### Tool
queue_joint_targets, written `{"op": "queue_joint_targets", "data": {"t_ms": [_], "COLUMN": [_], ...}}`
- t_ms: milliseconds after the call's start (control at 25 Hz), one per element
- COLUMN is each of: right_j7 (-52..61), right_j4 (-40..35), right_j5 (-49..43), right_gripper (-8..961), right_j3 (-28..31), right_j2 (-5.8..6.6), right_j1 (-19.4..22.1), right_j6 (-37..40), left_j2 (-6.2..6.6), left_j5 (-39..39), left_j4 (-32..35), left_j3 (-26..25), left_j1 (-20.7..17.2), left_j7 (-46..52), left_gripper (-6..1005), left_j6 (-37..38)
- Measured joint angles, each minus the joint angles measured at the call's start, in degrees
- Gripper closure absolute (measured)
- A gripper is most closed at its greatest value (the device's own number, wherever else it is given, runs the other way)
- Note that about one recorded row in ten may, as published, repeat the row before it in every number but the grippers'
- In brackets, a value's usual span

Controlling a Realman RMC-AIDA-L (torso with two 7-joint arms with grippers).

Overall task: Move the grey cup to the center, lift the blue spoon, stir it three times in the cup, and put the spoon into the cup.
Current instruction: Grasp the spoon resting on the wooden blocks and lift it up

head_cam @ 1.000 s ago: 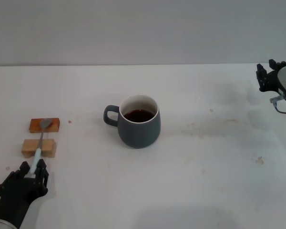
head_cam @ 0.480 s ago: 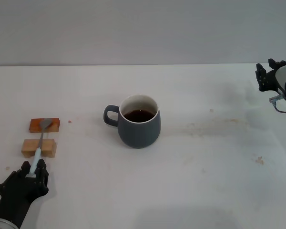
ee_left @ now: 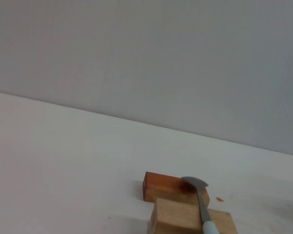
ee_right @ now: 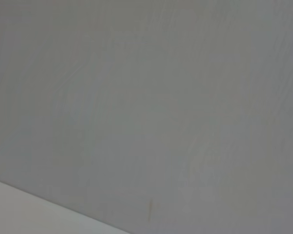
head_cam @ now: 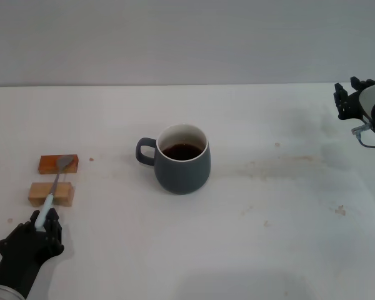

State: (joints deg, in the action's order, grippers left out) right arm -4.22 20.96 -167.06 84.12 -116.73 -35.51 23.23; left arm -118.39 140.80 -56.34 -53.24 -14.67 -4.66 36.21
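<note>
The grey cup (head_cam: pixel 182 169) stands near the middle of the white table, handle towards my left, with dark liquid inside. The blue spoon (head_cam: pixel 53 187) lies across two wooden blocks at the left; its grey bowl rests on the far block. It also shows in the left wrist view (ee_left: pixel 201 200). My left gripper (head_cam: pixel 42 224) is at the near left edge, shut on the end of the spoon's pale handle. My right gripper (head_cam: pixel 349 94) is open and empty, raised at the far right, well away from the cup.
An orange-brown block (head_cam: pixel 50 164) and a tan block (head_cam: pixel 40 194) carry the spoon; both show in the left wrist view, orange-brown (ee_left: pixel 161 187) and tan (ee_left: pixel 178 219). Faint brown stains (head_cam: pixel 281 164) mark the table right of the cup.
The spoon's bowl has shifted slightly to the right on the far block, and my left gripper has closed further. The cup and right arm have barely moved.
</note>
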Motion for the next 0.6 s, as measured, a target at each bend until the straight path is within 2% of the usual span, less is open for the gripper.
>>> {"op": "queue_joint_targets", "data": {"t_ms": [600], "right_j7": [-0.17], "right_j4": [-0.04], "right_j5": [0.00], "right_gripper": [660], "right_j3": [0.00], "right_j2": [0.01], "right_j1": [0.01], "right_j6": [-0.12], "left_j2": [0.09], "left_j5": [0.00], "left_j4": [-0.16], "left_j3": [0.14], "left_j1": [-0.09], "left_j7": [0.00], "left_gripper": [754], "left_j6": [0.23]}}
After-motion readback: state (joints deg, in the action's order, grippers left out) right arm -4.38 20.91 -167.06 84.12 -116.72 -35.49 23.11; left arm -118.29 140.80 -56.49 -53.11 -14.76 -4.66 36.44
